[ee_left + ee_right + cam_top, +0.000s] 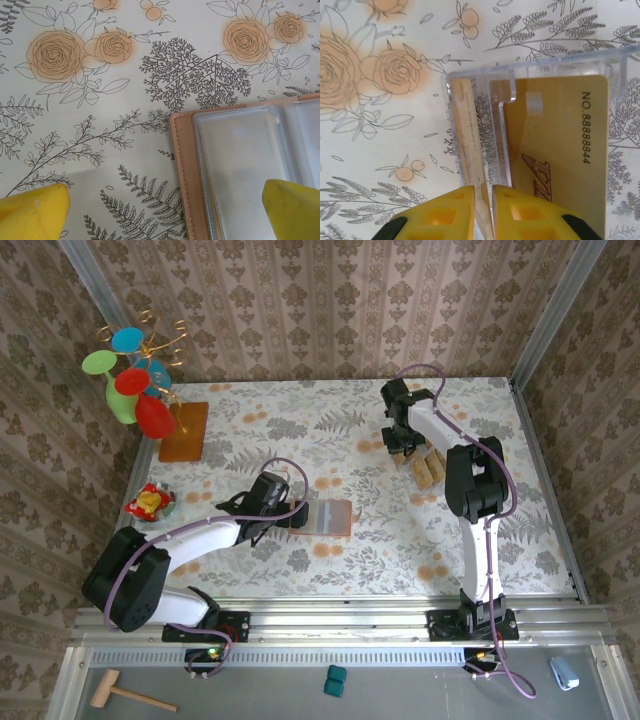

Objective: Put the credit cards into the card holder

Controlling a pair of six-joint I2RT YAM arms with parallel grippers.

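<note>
The card holder (332,517) lies open on the flowered table, with a reddish-brown stitched edge (182,175) and clear sleeves (240,160). My left gripper (165,210) hovers open over its left edge, one yellow finger (35,212) over the cloth and the other over the sleeves. Tan-gold credit cards (428,468) stand in a clear tray (530,67). My right gripper (483,200) is closing on the edge-on credit card (470,145) in the tray's left slot. A second card (560,145), numbered on its face, leans in the slot beside it.
A wooden board (185,430) with a stand of coloured goblets (135,380) sits at the back left. A small red and yellow item (150,503) lies near the left wall. Patterned walls close in three sides, and a metal rail (340,620) runs along the near edge.
</note>
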